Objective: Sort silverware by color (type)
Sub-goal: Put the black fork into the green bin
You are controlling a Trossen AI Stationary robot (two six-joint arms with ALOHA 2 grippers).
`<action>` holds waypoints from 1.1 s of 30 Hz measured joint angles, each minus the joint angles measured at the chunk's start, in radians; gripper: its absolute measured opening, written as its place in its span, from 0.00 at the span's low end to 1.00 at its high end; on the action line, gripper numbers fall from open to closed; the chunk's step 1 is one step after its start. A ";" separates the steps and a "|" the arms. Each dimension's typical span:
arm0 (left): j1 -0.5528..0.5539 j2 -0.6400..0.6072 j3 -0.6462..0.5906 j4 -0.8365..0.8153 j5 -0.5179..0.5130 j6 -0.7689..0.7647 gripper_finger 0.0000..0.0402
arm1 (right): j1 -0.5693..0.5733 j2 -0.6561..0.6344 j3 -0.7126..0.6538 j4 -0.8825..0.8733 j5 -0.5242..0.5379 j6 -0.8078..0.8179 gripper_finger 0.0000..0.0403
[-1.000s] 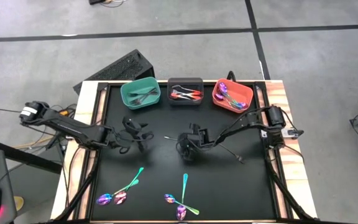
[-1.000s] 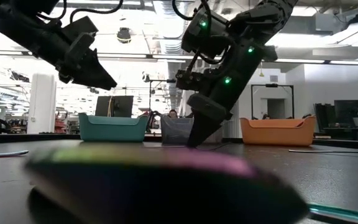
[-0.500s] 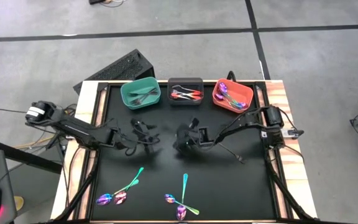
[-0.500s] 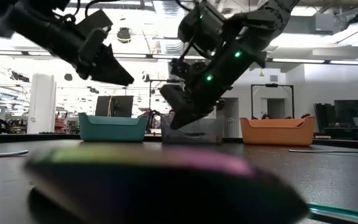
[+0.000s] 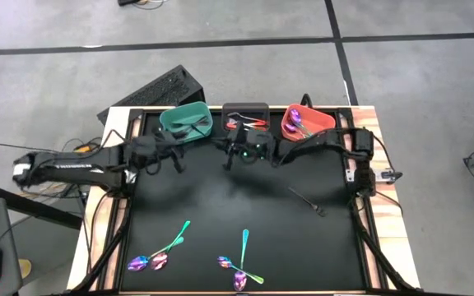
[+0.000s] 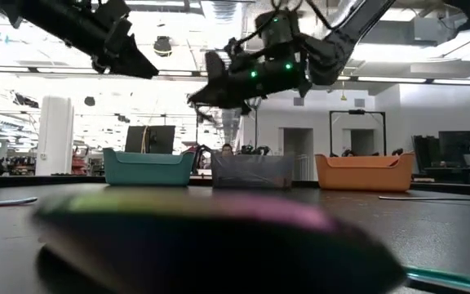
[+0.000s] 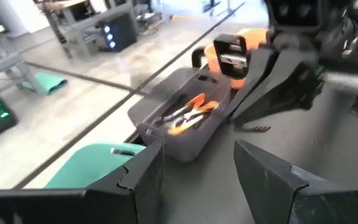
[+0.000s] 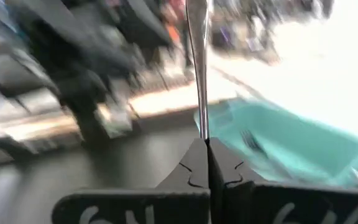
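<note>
My right gripper [image 5: 230, 153] is shut on a thin silver utensil [image 8: 197, 68] and hangs above the table just in front of the dark grey bin [image 5: 245, 110], pointing toward the teal bin [image 8: 291, 146]. My left gripper [image 7: 197, 168] stands open and holds nothing, raised near the teal bin [image 5: 186, 123]. A dark fork [image 5: 307, 200] lies flat on the mat at the right. Iridescent spoons lie flat near the table's near edge. My right gripper pinches the utensil's thin shaft [image 8: 201, 127] between its two shut fingers. The rest of the piece sticks out ahead of the fingers, in line with them. The fingers point about level, coming from the table's right. The utensil is lifted clear of the table.
Three bins stand in a row along the far edge. The teal one holds grey pieces. The dark grey one [image 7: 185, 121] holds orange-handled pieces. The orange one [image 5: 307, 125] holds iridescent pieces. The two grippers are close together in front of the bins. One iridescent piece [image 6: 210, 224] lies right before the low camera.
My right gripper has risen from the middle of the mat and gone toward the far edge, tipping from pointing down to level, with the utensil carried along clear of the table. My left gripper has risen and gone toward the teal bin, staying open.
</note>
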 joint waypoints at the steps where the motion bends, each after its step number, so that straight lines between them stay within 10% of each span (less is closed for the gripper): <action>1: 0.044 -0.001 -0.012 0.039 0.059 0.020 0.46 | -0.017 0.000 0.000 0.057 -0.047 0.000 0.00; 12: 0.316 0.209 -0.143 0.708 0.646 0.106 0.46 | -0.086 -0.001 0.001 0.232 -0.376 -0.010 0.00; 33: 0.306 0.265 -0.142 0.907 0.766 0.083 0.13 | -0.064 0.000 0.002 0.184 -0.390 -0.063 0.00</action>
